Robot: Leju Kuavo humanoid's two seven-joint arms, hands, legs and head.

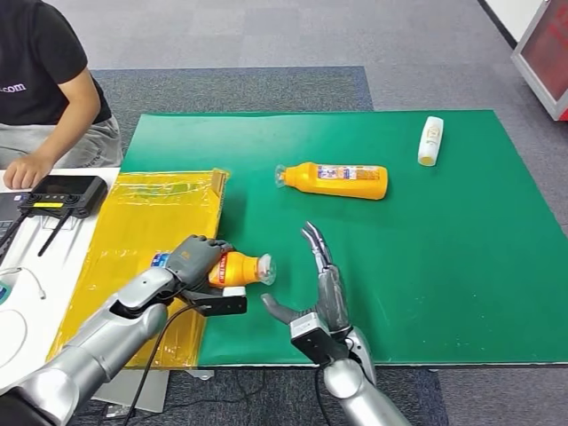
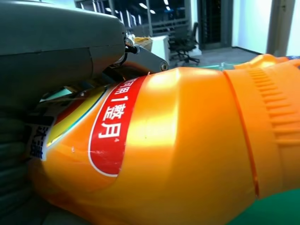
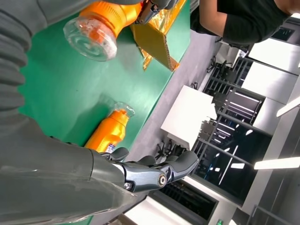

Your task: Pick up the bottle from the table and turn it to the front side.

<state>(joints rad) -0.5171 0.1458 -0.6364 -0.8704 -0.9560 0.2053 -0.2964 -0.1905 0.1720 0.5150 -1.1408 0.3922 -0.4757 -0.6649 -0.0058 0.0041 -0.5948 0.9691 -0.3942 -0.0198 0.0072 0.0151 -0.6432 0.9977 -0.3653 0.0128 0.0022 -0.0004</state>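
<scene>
Left robot hand [image 1: 191,258] grips the bottle [image 1: 240,268].

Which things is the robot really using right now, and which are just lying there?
In the job:
- orange bottle, gripped by the left hand
- right hand, held apart from it beside its clear cap

Just lying about:
- second orange bottle on the green mat
- small white bottle
- yellow plastic sheet
- black router by a seated person

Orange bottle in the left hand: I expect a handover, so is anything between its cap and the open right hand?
Nothing visible. The bottle in the left hand points its clear cap at the right hand; only bare green mat lies between.
</scene>
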